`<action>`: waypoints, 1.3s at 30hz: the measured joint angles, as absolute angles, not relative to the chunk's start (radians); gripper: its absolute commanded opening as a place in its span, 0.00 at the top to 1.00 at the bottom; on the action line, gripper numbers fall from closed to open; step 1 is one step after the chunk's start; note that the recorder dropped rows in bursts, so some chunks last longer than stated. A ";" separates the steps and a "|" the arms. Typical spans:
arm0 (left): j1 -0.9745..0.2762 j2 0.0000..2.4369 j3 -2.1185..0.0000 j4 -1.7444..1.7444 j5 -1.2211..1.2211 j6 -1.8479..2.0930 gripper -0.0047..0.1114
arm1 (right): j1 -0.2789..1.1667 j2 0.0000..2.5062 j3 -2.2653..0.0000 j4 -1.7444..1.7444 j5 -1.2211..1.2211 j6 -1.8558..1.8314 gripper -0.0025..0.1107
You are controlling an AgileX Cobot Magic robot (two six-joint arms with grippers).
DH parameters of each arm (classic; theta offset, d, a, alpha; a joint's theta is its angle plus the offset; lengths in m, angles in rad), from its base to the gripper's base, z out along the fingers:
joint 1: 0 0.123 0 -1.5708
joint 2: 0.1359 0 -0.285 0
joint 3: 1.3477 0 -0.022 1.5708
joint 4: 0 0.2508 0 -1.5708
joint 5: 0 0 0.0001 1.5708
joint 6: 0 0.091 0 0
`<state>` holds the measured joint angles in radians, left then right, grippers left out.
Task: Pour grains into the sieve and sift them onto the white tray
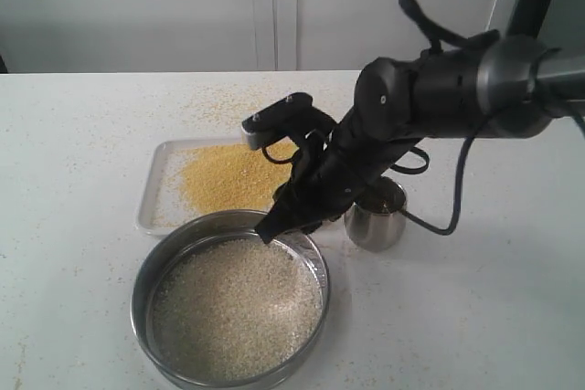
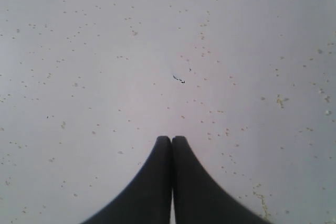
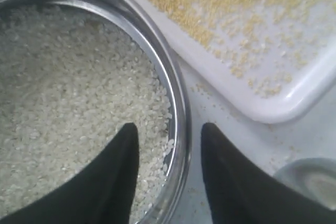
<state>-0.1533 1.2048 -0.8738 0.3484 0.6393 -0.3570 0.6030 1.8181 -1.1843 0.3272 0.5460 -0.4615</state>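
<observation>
While the open right end effector [image 3: 169, 127] straddles the sieve [image 3: 177, 98] rim, the white tray [image 3: 251, 108] lies close.

Steel cup [image 1: 376, 218]: standing upright on the table, at four o'clock from the exterior view's middle.
Table [image 1: 73, 134]: lying pale beneath it.
Wall [image 1: 137, 6]: running behind, at twelve o'clock.

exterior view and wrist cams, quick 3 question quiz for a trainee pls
1. True or false: the left gripper is open.
2. What colour is the heap on the tray? A yellow; B white; C brown.
3. Fill in: one finger of the right gripper is inside the sieve, the other is ___ its rim.
Key: 1 false; 2 A; 3 outside.
</observation>
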 measured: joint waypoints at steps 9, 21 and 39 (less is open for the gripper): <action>-0.153 1.205 -0.874 0.348 0.639 -0.357 0.96 | 0.603 1.666 -1.184 0.327 0.636 -0.400 0.98; -0.153 1.205 -0.874 0.348 0.639 -0.357 0.96 | 0.448 1.559 -1.183 0.138 0.926 -0.284 0.98; -0.153 1.205 -0.874 0.348 0.639 -0.357 0.96 | 0.224 1.234 -1.022 -0.043 0.837 -0.030 0.98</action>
